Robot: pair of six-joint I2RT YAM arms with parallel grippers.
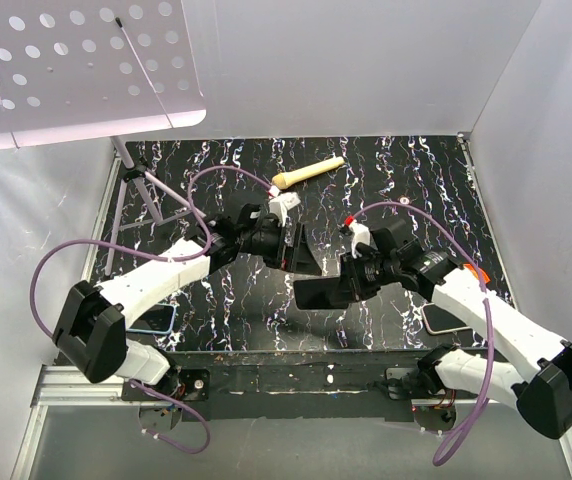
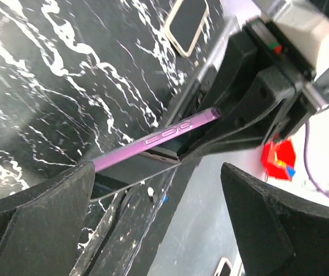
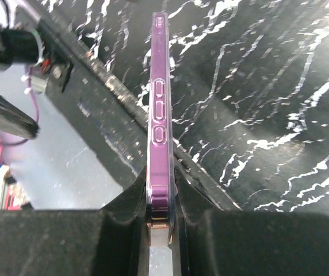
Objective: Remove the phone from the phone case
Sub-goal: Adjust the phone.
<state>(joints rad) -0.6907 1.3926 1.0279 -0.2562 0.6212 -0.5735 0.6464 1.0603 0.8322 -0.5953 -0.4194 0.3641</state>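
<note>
Black marbled bench (image 1: 406,170), white walls. A purple phone case (image 3: 160,115), with the phone (image 1: 311,292) seemingly inside, is edge-on above the bench. The right tool (image 3: 161,215) pinches one end. The left tool (image 2: 159,192), spread wide, hovers at the case's other end, apparently not touching. Separation looks unstarted; next, it should close on the case rim.

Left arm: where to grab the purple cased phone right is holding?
Likely the free end, opposite the right gripper, which pinches one end across the flat faces. The purple cased phone sits edge-on to the open left gripper; close across its faces.
</note>
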